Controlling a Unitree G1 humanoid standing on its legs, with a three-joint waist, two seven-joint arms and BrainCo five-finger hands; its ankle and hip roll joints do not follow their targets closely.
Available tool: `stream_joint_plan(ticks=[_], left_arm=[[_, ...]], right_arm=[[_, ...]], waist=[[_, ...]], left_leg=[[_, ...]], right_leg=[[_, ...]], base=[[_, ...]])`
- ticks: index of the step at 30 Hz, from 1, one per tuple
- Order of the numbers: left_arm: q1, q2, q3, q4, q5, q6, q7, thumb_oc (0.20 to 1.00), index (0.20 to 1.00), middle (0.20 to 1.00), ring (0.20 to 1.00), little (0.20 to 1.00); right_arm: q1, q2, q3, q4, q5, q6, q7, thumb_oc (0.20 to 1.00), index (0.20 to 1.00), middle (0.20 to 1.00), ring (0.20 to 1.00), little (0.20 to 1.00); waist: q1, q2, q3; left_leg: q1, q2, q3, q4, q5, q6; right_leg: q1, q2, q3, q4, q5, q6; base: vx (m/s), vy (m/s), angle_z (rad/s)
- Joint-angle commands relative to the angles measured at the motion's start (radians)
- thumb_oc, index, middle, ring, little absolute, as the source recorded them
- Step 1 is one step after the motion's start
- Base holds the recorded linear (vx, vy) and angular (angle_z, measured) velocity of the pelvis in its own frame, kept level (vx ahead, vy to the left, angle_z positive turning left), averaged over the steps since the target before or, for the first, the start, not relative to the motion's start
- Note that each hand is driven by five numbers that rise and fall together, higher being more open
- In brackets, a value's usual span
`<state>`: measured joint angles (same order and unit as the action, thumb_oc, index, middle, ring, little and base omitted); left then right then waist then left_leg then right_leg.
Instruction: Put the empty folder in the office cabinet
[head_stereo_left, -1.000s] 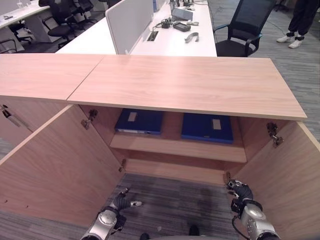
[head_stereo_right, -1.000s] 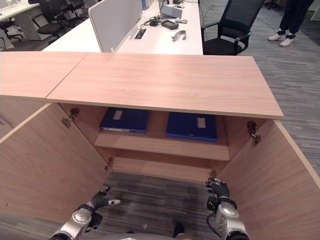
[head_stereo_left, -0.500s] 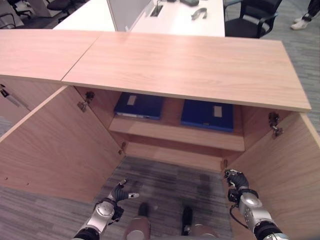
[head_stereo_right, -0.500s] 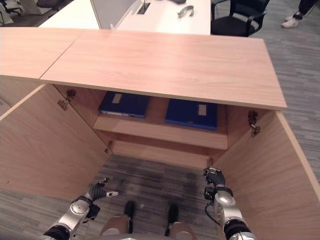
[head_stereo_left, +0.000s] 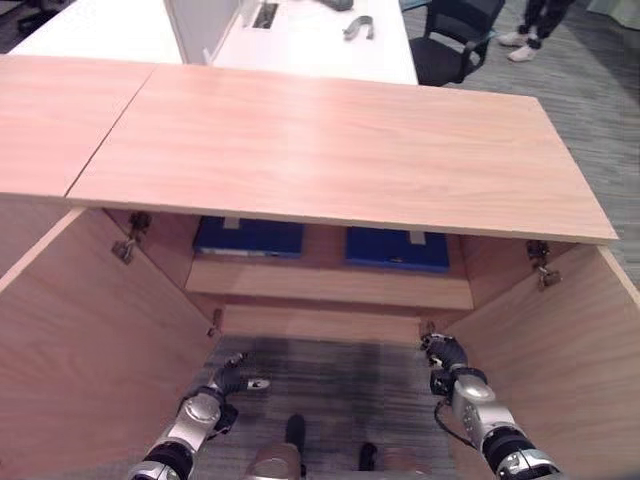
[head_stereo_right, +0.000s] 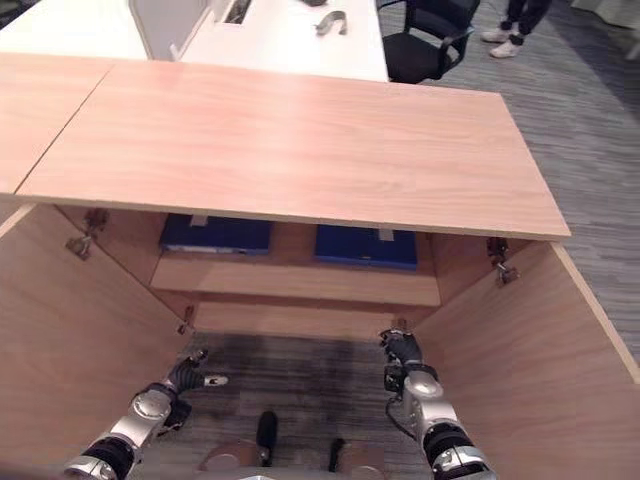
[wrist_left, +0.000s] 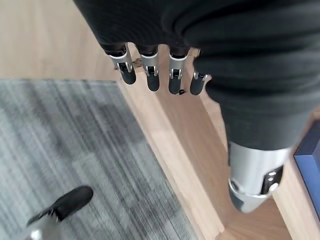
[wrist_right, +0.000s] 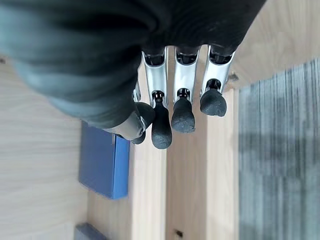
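looking down through the left eye view, you see the office cabinet (head_stereo_left: 330, 150) with both doors swung open, the left door (head_stereo_left: 90, 340) and the right door (head_stereo_left: 560, 350) standing out toward you. on the shelf (head_stereo_left: 330, 285) inside lie two blue folders flat, side by side: the left folder (head_stereo_left: 250, 238) and the right folder (head_stereo_left: 397, 250), a bare gap of shelf between them. your left hand (head_stereo_left: 228, 378) hangs low over the grey carpet (head_stereo_left: 330, 385) in front of the cabinet, fingers loosely extended, holding nothing. your right hand (head_stereo_left: 446, 354) sits near the lower hinge edge of the right door, fingers relaxed, holding nothing.

in the right eye view, note the same layout; beyond the cabinet top stand a white desk (head_stereo_right: 290, 30), a black office chair (head_stereo_right: 425, 45) and a person's legs (head_stereo_right: 520, 20).

in the left wrist view, your left hand's fingers (wrist_left: 150, 70) run straight and spread, thumb apart, above the cabinet's wooden base edge and the carpet. a blue folder corner (wrist_left: 307, 170) shows at the frame edge.

in the right wrist view, your right hand's fingers (wrist_right: 182, 107) are slack and grip nothing. past them a blue folder (wrist_right: 102, 160) lies on the wood of the shelf.
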<state>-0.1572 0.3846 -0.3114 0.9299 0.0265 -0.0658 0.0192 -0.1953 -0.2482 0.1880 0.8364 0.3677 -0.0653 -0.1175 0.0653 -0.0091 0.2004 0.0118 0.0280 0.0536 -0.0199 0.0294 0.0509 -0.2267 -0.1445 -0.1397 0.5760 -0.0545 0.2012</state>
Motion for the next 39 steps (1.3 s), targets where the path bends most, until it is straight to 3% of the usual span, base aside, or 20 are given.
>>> stream_joint_plan(ticks=[1, 3, 5, 7, 13, 19, 27, 34, 39], left_arm=[[0.016, 0.04, 0.016, 0.0, 0.011, -0.016, 0.013, 1.0, 1.0, 1.0, 1.0, 1.0], [0.006, 0.038, 0.014, 0.003, 0.005, -0.019, 0.015, 1.0, 1.0, 1.0, 1.0, 1.0], [-0.002, 0.032, 0.001, 0.021, 0.016, -0.022, 0.016, 1.0, 1.0, 1.0, 1.0, 1.0], [0.003, 0.017, 0.009, 0.035, 0.033, -0.032, 0.015, 1.0, 1.0, 1.0, 1.0, 1.0], [0.025, -0.001, 0.013, 0.056, 0.038, -0.031, 0.015, 1.0, 1.0, 1.0, 1.0, 1.0], [0.069, -0.026, -0.009, 0.071, 0.056, -0.031, 0.003, 1.0, 1.0, 1.0, 1.0, 1.0], [0.071, -0.021, -0.027, 0.049, 0.041, -0.031, -0.003, 1.0, 1.0, 1.0, 1.0, 1.0], [0.016, 0.003, -0.059, 0.02, -0.009, -0.031, 0.001, 1.0, 1.0, 1.0, 1.0, 1.0], [-0.073, 0.028, -0.095, 0.002, -0.061, -0.036, 0.012, 1.0, 1.0, 1.0, 1.0, 1.0]], right_arm=[[-0.01, -0.007, -0.024, -0.019, -0.027, -0.021, -0.003, 0.2, 0.2, 0.2, 0.2, 0.2], [-0.011, -0.016, -0.026, -0.017, -0.034, -0.021, -0.007, 0.2, 0.2, 0.2, 0.2, 0.2], [0.006, -0.026, -0.031, -0.01, -0.052, -0.01, -0.011, 0.2, 0.2, 0.2, 0.2, 0.2], [0.018, -0.034, -0.03, -0.005, -0.066, -0.009, -0.002, 0.2, 0.2, 0.2, 0.2, 0.2], [0.025, -0.051, -0.012, -0.032, -0.085, -0.009, 0.011, 0.2, 0.2, 0.2, 0.2, 0.2], [-0.023, -0.071, 0.024, -0.055, -0.094, -0.015, 0.024, 0.2, 0.2, 0.2, 0.2, 0.2], [-0.099, -0.077, 0.082, -0.064, -0.122, -0.014, 0.024, 0.2, 0.2, 0.2, 0.2, 0.2], [-0.245, -0.074, 0.132, 0.026, -0.137, 0.003, -0.007, 0.2, 0.2, 0.2, 0.2, 0.2], [-0.36, -0.085, 0.144, 0.103, -0.128, 0.016, -0.035, 0.2, 0.2, 0.2, 0.2, 0.2]], waist=[[0.021, -0.002, -0.025], [0.002, -0.008, -0.026], [-0.018, -0.017, -0.029], [-0.019, -0.025, -0.07], [-0.016, -0.012, -0.104], [-0.003, 0.001, -0.126], [0.023, -0.002, -0.128], [0.065, -0.016, -0.101], [0.101, -0.015, -0.035]], left_leg=[[-0.045, 0.033, -0.065, -0.007, -0.031, -0.056], [-0.016, 0.023, -0.082, -0.024, -0.047, -0.069], [0.007, 0.007, -0.093, -0.026, -0.068, -0.073], [0.034, -0.012, -0.082, -0.048, -0.078, -0.078], [0.054, 0.008, -0.085, -0.062, -0.081, -0.094], [0.076, 0.045, -0.096, -0.067, -0.083, -0.12], [0.078, 0.068, -0.126, -0.067, -0.075, -0.134], [0.046, 0.075, -0.163, -0.067, -0.059, -0.14], [-0.032, 0.075, -0.213, -0.064, -0.026, -0.147]], right_leg=[[0.125, -0.067, -0.038, -0.235, -0.012, 0.005], [0.095, -0.083, -0.026, -0.396, 0.038, -0.002], [0.104, -0.081, 0.032, -0.502, 0.079, 0.02], [0.162, -0.102, 0.021, -0.582, 0.133, 0.035], [0.216, -0.091, -0.014, -0.626, 0.133, 0.027], [0.282, -0.064, -0.039, -0.648, 0.094, 0.009], [0.306, -0.042, -0.048, -0.64, 0.063, -0.01], [0.287, -0.036, -0.069, -0.609, 0.047, -0.013], [0.223, -0.042, -0.1, -0.561, 0.039, -0.014]], base=[[0.26, -0.138, -0.17], [0.24, -0.129, -0.22], [0.24, -0.081, -0.07], [0.23, -0.064, 0.39], [0.11, -0.061, 0.29], [0.08, -0.062, 0.07], [0.04, -0.027, 0.14], [-0.02, -0.029, 0.17], [-0.12, -0.039, 0.31]])
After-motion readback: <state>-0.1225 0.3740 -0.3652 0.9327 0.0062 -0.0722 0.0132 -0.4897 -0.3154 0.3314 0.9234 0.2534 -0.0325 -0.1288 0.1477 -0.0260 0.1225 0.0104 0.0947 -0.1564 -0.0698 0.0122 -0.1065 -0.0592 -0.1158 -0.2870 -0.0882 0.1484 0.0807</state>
